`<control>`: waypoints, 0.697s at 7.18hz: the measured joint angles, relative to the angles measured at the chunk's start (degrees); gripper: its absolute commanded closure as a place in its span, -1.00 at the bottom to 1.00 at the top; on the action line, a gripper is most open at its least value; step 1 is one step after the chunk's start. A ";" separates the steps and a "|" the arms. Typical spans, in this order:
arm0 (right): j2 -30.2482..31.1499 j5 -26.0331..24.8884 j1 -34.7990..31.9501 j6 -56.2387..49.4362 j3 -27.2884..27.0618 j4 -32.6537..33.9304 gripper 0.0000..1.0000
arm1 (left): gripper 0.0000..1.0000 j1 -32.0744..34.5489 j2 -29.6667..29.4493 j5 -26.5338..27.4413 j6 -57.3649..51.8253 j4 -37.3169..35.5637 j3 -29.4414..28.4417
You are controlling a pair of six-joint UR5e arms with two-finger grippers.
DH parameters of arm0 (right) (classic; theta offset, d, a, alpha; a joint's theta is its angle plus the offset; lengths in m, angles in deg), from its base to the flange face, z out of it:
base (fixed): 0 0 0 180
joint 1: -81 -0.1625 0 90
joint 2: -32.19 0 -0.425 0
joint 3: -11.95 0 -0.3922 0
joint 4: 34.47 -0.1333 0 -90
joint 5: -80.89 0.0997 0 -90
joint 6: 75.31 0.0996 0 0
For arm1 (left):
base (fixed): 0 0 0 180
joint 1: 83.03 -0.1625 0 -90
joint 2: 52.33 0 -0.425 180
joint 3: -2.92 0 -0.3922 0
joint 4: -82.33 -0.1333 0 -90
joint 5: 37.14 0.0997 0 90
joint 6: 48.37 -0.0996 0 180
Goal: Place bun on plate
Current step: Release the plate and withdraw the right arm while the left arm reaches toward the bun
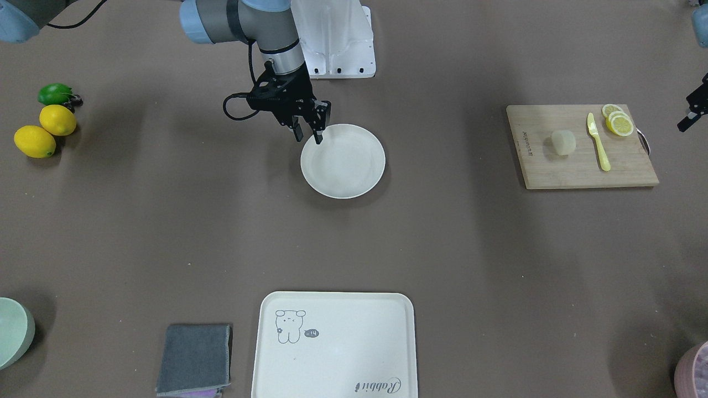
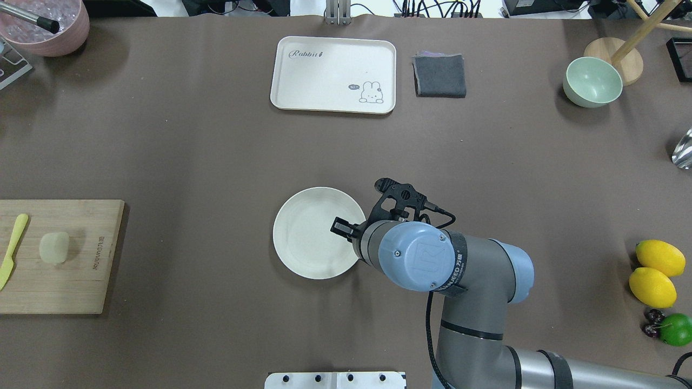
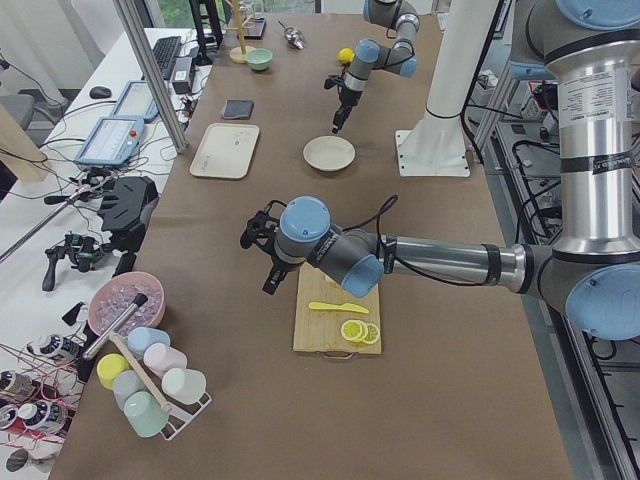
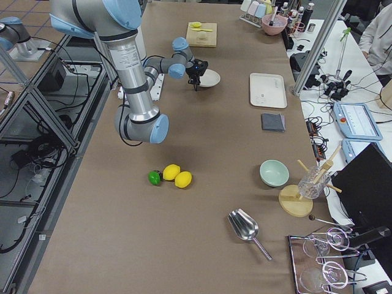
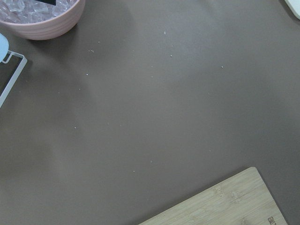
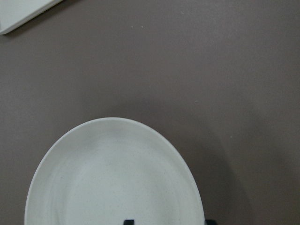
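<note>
Right wrist-mounted view: my right fingers (image 1: 318,131), spread apart and gripping nothing, hang over the rim of the plate (image 6: 117,178), which holds nothing. The front-facing view adds the bun (image 1: 563,142) (a pale cream puck) on the cutting board (image 1: 553,171), well apart. Whether my left fingers (image 1: 686,122) are parted, I cannot tell.

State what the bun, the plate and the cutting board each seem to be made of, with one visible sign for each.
The bun looks like soft foam or rubber: matte, pale, rounded edges. The plate seems matte plastic or ceramic: uniform cream, faint speckles, no gloss. The cutting board looks like bamboo or wood: tan grain stripes.
</note>
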 measured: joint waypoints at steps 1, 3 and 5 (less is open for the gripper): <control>0.23 1.07 -1.96 -2.55 -1.57 2.08 -1.00 | -0.95 -0.52 0.36 -0.02 4.83 1.11 0.19; 1.34 9.41 -10.27 -10.93 -5.29 8.33 -1.00 | -0.95 -5.24 1.87 1.68 16.39 5.81 0.80; 6.94 18.16 -20.43 -23.10 -9.20 10.76 -1.00 | -0.94 -15.17 2.78 10.76 28.80 7.89 2.43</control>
